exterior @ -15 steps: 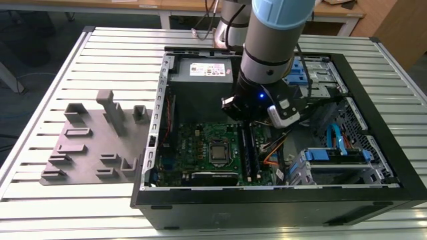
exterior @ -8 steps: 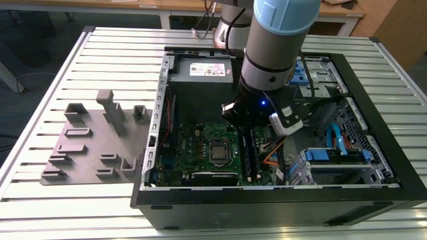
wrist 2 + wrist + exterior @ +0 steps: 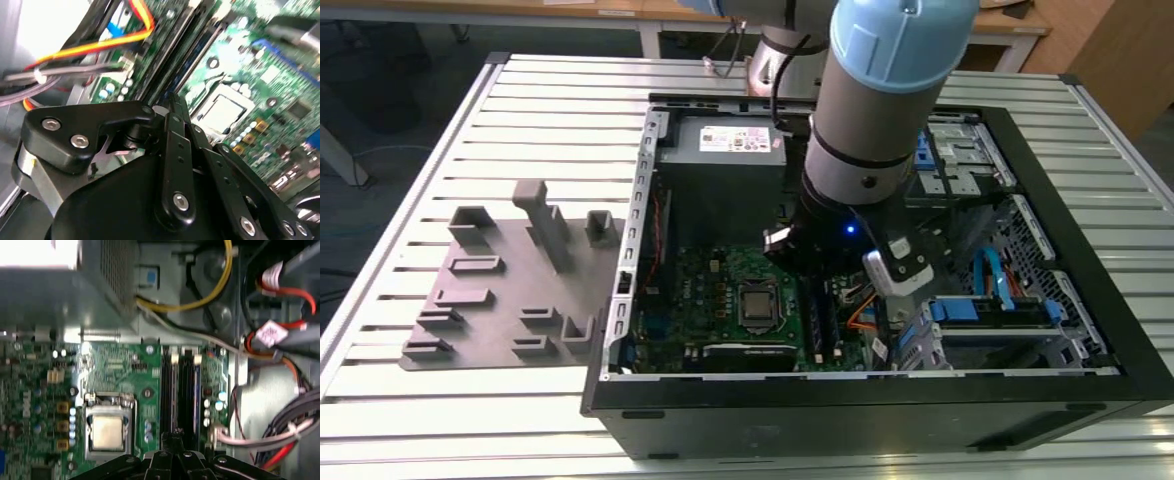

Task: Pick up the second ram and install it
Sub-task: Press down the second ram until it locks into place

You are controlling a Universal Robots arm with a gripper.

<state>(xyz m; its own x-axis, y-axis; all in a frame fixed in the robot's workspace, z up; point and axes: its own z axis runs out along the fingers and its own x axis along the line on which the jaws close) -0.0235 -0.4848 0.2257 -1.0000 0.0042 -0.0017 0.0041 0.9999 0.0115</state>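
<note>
Inside computer case, gripper low over motherboard memory slots

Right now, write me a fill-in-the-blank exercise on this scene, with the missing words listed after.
1. The gripper hangs inside the open computer case, over the ____ slots of the green motherboard.
2. In the first wrist view, the square metal-capped processor sits beside those slots on the ____ motherboard.
3. On the slatted table, at the exterior view's left of the case, lies a ____ fixture tray.

Missing words: memory; green; grey
</note>
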